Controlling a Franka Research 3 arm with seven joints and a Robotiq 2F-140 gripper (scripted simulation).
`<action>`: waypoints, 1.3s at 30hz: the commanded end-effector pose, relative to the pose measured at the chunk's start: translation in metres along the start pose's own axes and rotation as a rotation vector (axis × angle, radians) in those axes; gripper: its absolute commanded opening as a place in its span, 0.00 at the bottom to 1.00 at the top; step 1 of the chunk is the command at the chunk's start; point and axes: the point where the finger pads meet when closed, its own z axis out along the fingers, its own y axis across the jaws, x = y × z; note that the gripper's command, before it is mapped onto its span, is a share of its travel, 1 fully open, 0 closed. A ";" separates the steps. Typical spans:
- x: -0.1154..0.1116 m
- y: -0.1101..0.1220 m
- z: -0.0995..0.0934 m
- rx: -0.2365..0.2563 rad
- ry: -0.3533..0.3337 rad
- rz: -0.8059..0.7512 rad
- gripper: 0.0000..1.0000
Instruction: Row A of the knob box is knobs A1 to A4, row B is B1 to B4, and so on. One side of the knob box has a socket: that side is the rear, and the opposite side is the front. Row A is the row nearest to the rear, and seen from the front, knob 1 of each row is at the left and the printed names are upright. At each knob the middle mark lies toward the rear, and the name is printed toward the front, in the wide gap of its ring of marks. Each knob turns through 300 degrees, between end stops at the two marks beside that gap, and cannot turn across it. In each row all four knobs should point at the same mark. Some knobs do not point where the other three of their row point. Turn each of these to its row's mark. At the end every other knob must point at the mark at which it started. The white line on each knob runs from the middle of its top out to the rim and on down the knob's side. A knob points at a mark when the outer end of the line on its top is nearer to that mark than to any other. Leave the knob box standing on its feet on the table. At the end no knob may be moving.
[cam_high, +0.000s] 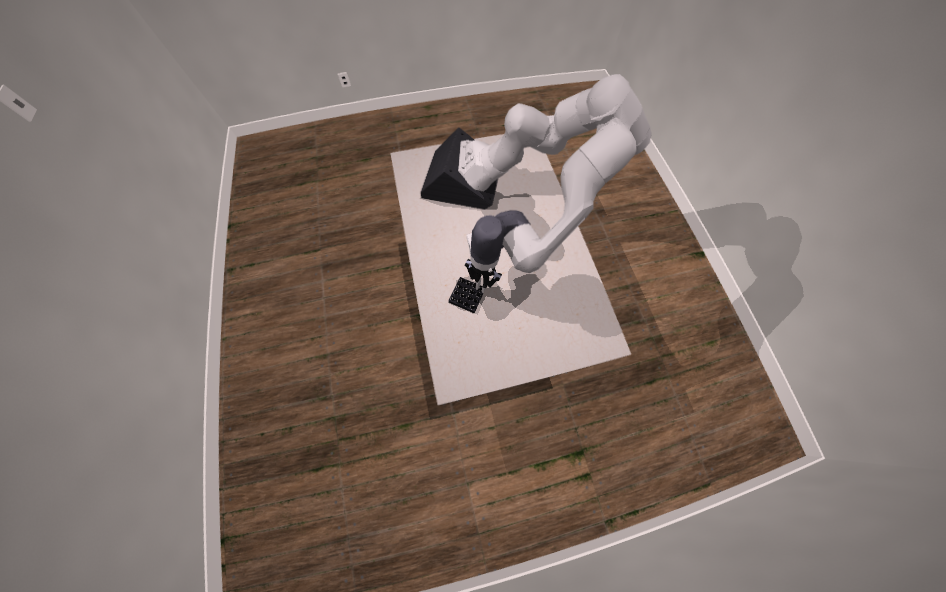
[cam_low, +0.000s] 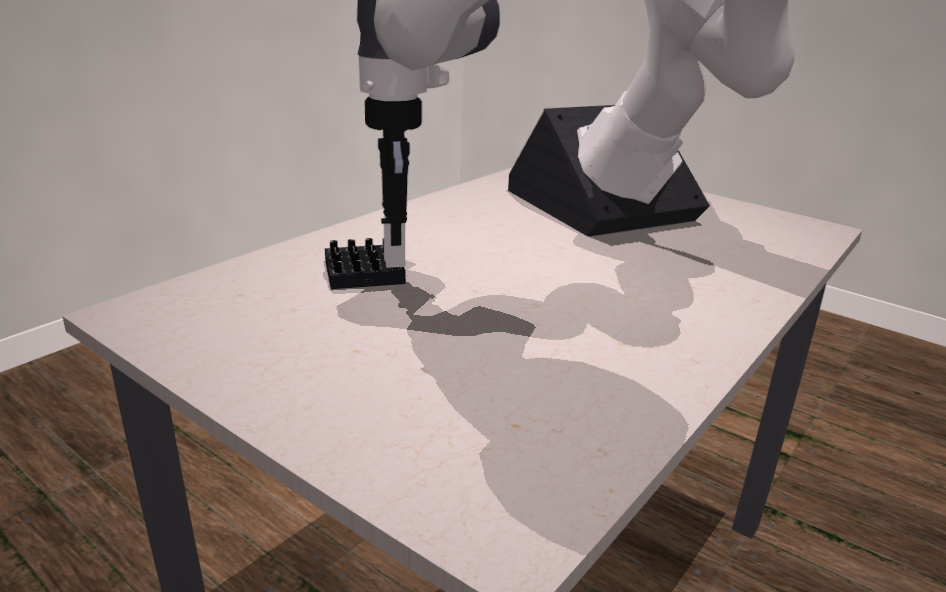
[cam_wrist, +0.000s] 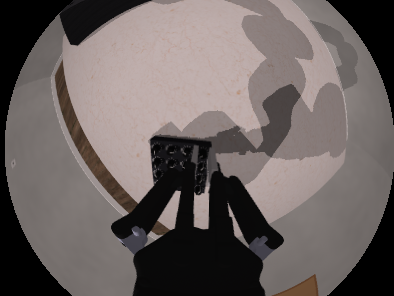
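The black knob box stands on its feet on the pale table. Its knobs stick up in rows; the marks and white lines are too small to read. My gripper points straight down, with its fingertips low at the box's right end as seen in the exterior view. The fingers stand narrow, nearly together. The knobs at that end are hidden behind the fingers, and I cannot tell whether a knob sits between them.
The arm's black wedge base stands at the far end of the table. The arm's shadow falls across the table right of the box. The wooden floor lies around the table.
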 end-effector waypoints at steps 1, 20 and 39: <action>-0.001 0.000 0.001 0.001 -0.003 -0.006 0.12; -0.001 0.000 0.001 0.001 -0.003 -0.006 0.05; -0.001 0.000 0.001 0.001 -0.003 -0.006 0.05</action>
